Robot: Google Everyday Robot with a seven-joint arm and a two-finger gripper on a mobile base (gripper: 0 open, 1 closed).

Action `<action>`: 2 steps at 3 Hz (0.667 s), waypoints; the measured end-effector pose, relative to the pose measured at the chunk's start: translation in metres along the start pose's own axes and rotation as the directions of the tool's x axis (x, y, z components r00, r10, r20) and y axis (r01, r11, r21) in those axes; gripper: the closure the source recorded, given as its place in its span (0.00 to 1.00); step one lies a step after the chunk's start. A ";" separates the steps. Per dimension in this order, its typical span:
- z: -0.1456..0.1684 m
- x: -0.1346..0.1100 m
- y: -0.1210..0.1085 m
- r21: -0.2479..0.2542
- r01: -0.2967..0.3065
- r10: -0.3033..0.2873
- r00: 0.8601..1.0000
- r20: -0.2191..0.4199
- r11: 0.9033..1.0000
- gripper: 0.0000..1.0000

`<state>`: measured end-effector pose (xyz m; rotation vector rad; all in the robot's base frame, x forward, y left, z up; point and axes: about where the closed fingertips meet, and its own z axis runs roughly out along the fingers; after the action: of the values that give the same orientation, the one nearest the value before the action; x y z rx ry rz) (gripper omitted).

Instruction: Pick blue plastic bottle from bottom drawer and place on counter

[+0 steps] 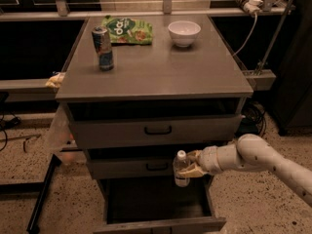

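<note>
Though its label is unreadable, gripper [189, 164] clasps blue plastic bottle [181, 177] above bottom drawer [161, 225].
</note>
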<state>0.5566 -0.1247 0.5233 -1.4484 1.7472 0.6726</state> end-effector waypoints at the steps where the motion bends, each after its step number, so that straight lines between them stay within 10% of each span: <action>1: -0.049 -0.050 0.000 0.043 0.008 -0.011 0.998 0.066 0.999 1.00; 2: -0.135 -0.133 0.012 0.092 0.006 -0.016 0.994 0.112 0.996 1.00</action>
<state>0.5254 -0.1516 0.7084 -1.3314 1.6603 0.6470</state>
